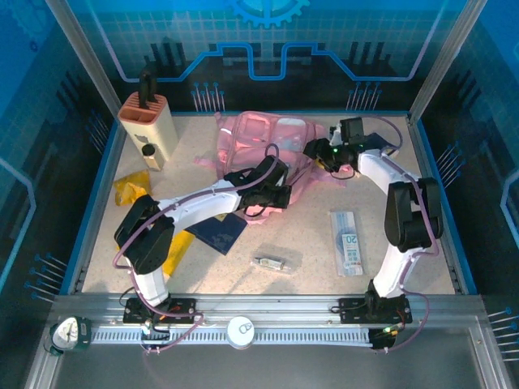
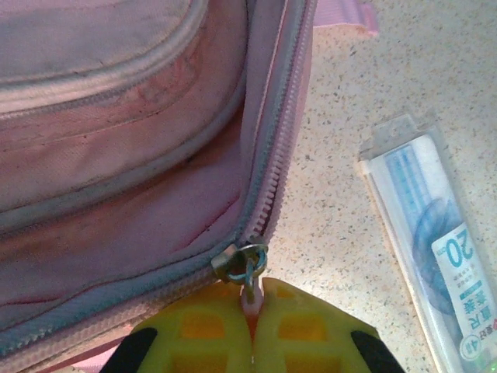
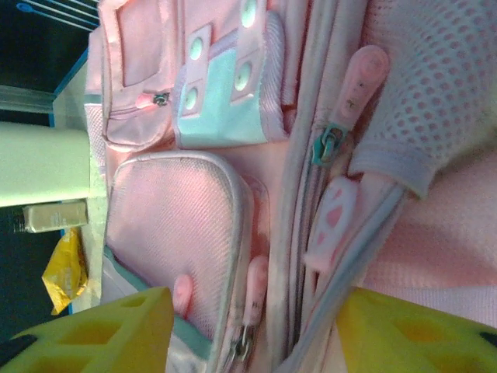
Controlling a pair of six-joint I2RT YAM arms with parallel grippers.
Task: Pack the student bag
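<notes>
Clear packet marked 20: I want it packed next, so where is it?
Top view: the clear packet lies flat right of centre, between the small wrapped item and the right arm.

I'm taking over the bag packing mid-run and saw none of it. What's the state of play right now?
Left gripper: shut on the zipper pull at a corner of the student bag.
Right gripper: open, fingers spread over the bag's front pockets, gripping nothing.
Bag: lying at the back middle of the table.
Done: one zip is in hand; I cannot tell how far it is open.
Left: the face mask pack, dark blue flat item and small clear packet lie on the table, probably yet to go in.
</notes>
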